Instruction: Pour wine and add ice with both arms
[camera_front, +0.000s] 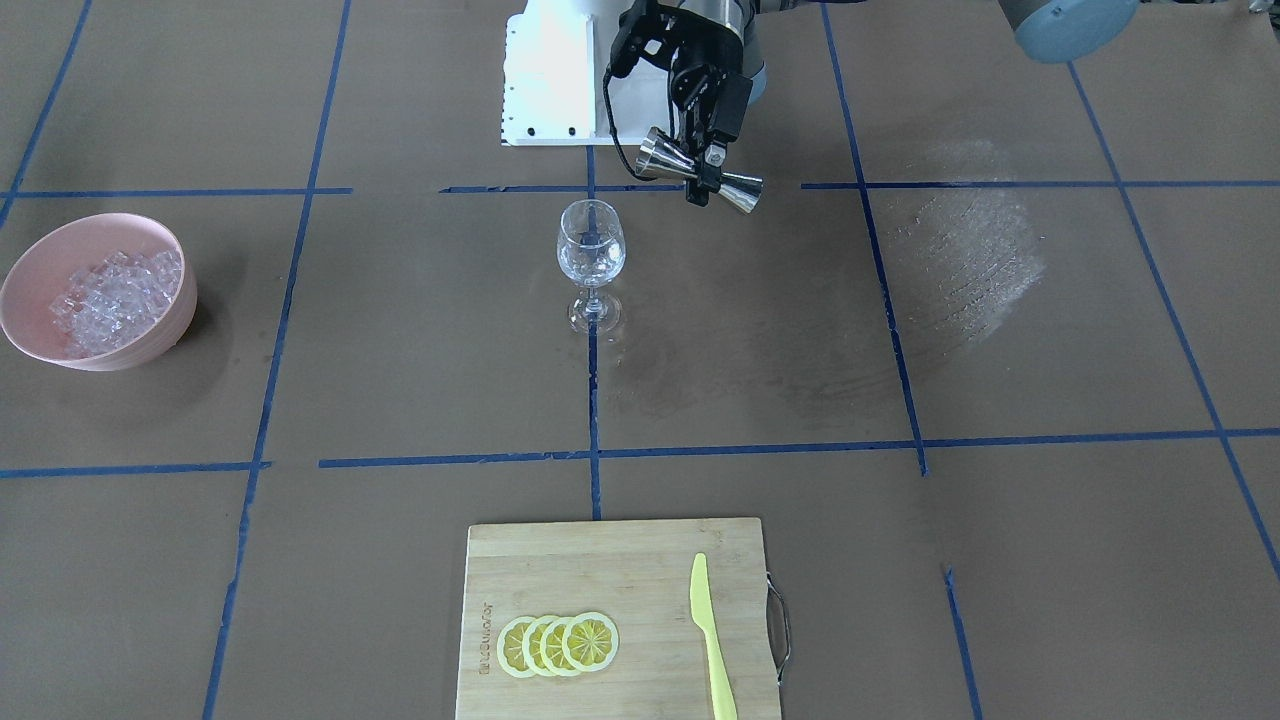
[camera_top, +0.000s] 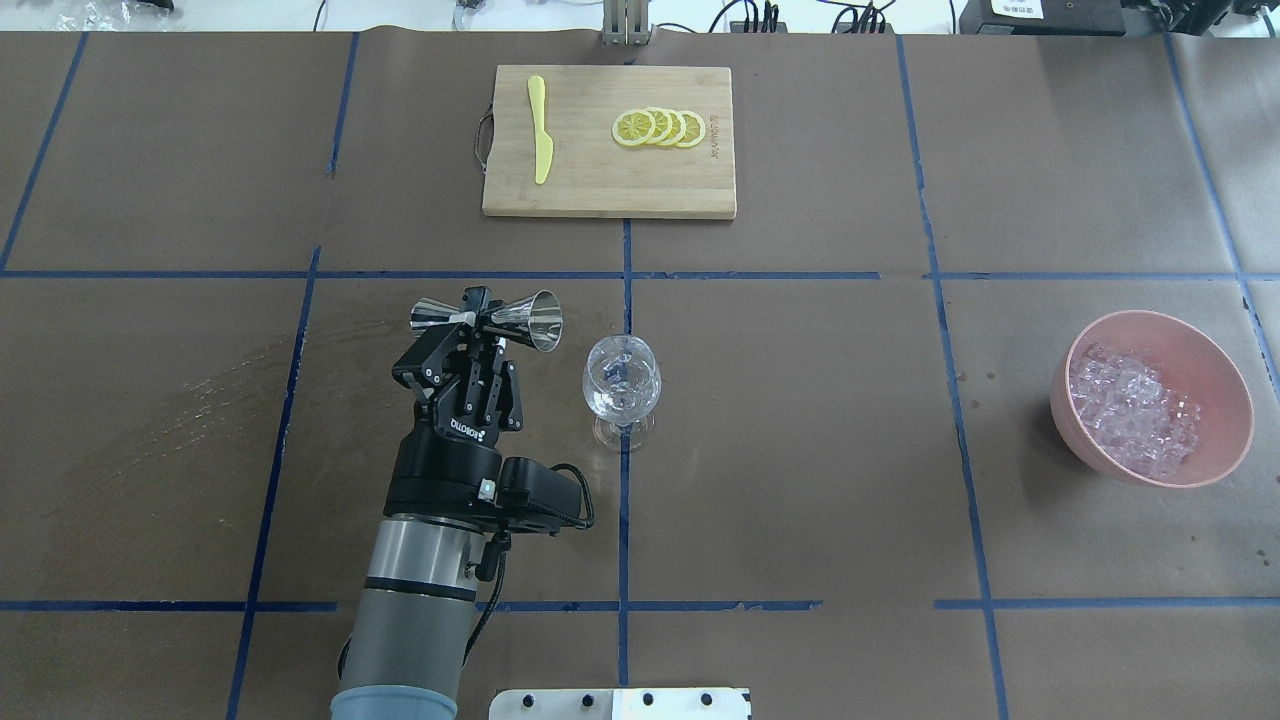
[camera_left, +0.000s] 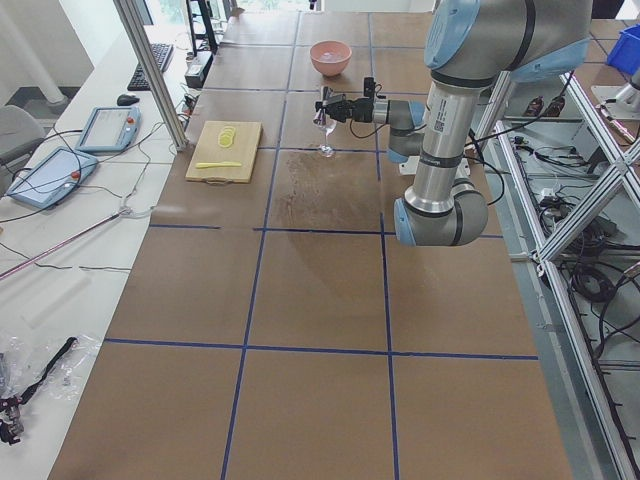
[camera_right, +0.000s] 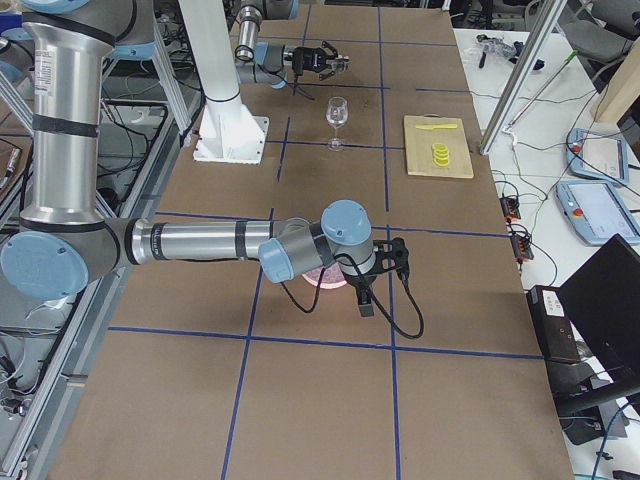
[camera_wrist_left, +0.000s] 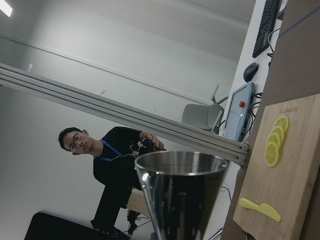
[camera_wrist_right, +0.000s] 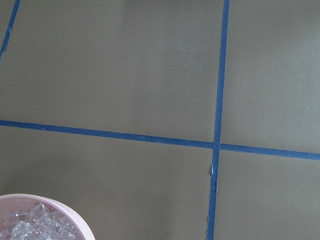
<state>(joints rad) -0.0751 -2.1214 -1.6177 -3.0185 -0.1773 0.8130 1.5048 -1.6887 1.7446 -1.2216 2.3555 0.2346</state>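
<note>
Front-facing view: the left gripper (camera_front: 703, 172) is clamping a steel jigger (camera_front: 745, 190) sideways at its waist, near the upright wine glass (camera_front: 591, 248). Overhead view: the ice (camera_top: 1135, 410) is lying heaped in a pink bowl (camera_top: 1235, 430), well apart from the glass. Right-side view: the right gripper (camera_right: 372, 290) is hovering over that bowl; its jaw opening cannot be told.

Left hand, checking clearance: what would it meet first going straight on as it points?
Likely the cutting board, near the yellow knife; the left hand rides high, so it might pass above.
</note>
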